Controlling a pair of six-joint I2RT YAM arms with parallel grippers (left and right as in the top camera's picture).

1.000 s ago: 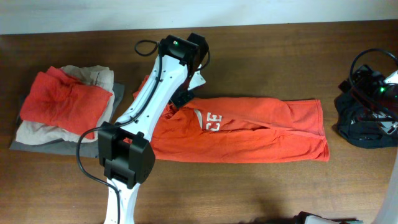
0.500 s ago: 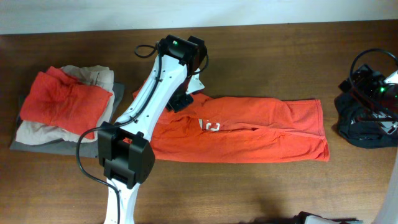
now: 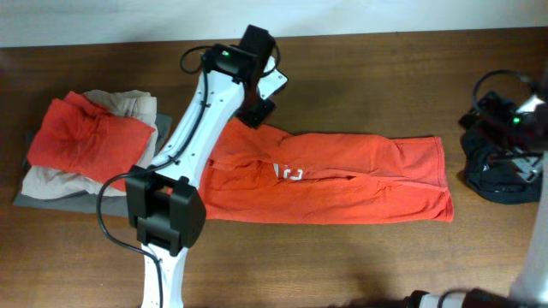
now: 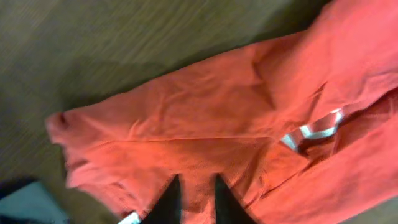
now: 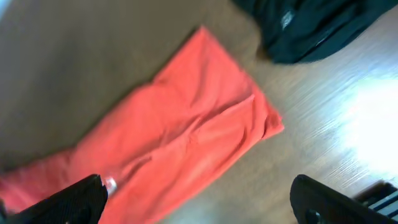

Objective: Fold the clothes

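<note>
The only writing in sight is the white lettering [image 3: 291, 174] on the chest of the orange-red T-shirt [image 3: 368, 175]. A fold covers most of it, so the overhead view shows just a blocky fragment that cannot be read as letters. In the left wrist view a white strip [image 4: 311, 132] of print shows at a crease, likewise illegible.

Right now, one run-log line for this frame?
left tool: slightly open, empty, over T-shirt left end | right tool: wide open, empty | T-shirt: long flat strip | folded pile: far left
</note>
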